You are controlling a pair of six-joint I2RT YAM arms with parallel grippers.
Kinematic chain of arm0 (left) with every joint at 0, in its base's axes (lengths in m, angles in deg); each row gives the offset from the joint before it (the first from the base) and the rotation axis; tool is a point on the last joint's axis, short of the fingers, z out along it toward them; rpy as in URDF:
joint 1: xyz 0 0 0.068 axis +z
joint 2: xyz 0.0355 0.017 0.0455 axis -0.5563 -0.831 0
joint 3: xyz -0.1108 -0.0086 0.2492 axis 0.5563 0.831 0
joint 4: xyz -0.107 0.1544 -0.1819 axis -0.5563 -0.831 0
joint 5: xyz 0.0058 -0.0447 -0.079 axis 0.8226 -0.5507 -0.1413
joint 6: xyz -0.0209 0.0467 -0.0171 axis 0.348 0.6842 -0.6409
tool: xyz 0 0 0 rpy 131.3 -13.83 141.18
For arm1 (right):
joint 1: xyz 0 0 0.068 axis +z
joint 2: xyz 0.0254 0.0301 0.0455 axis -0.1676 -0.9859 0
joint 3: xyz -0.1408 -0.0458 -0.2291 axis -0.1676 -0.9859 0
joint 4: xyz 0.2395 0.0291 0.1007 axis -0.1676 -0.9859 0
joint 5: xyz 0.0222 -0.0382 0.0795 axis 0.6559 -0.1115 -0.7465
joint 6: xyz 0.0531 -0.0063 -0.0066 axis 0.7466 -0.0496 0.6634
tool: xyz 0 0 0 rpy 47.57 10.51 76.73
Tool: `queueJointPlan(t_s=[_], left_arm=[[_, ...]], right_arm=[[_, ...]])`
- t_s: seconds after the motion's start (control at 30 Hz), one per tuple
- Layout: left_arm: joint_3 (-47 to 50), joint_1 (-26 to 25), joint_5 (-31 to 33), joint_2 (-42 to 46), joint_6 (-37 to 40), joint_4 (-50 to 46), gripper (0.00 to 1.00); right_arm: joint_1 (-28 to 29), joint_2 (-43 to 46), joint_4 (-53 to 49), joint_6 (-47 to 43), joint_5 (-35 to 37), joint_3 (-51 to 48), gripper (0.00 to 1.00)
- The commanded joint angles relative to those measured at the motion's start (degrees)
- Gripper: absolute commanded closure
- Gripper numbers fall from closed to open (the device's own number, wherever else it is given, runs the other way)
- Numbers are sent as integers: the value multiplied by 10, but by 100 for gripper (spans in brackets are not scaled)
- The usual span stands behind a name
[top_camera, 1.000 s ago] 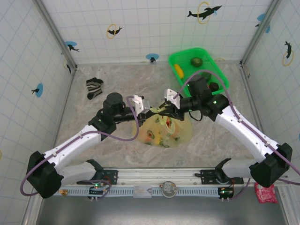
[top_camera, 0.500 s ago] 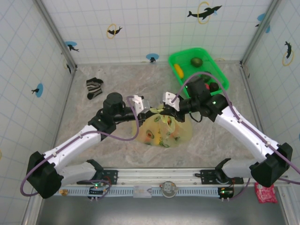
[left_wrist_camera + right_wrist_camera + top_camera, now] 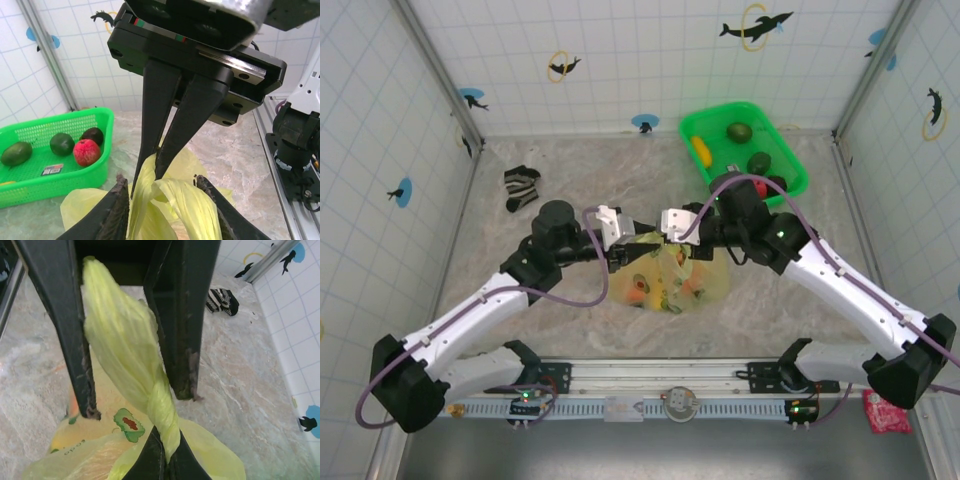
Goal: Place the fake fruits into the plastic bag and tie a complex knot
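The plastic bag [image 3: 695, 285] lies mid-table, pale yellow, with several fake fruits [image 3: 640, 292] showing through it. Both grippers meet just above its top. My right gripper [image 3: 167, 452] is shut on a twisted strand of the bag's handle [image 3: 162, 412]; I cannot tell if that twist is the knot. My left gripper [image 3: 160, 180] is open, its fingers [image 3: 117, 210] standing either side of the yellow handle strips [image 3: 190, 205] without pinching them. In the left wrist view the right gripper [image 3: 152, 172] reaches down from above. From overhead, the left gripper [image 3: 623, 250] and right gripper [image 3: 658, 240] nearly touch.
A green basket [image 3: 790, 150] at the back right holds more fruits: yellow [image 3: 701, 150], green [image 3: 740, 131], red [image 3: 86, 151] and dark [image 3: 93, 135]. A striped sock [image 3: 520, 187] lies at the back left. Tiled walls enclose the table.
My left gripper has opened and let go of the handle. My right gripper has shut on the handle. Both have stayed almost in place over the bag.
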Motion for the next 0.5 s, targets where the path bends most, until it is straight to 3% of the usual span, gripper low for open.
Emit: queueJointPlan(t_s=[0.0,0.33,0.47], left_arm=[[5,-4,12,21,15,-14,62],[76,-4,57,52,-25,-41,58],[80,-4,119,60,-17,-49,58]], right_arm=[[4,1,-28,-32,12,12,100],[9,1,-62,-46,-6,34,99],[16,-2,-68,-61,6,41,99]])
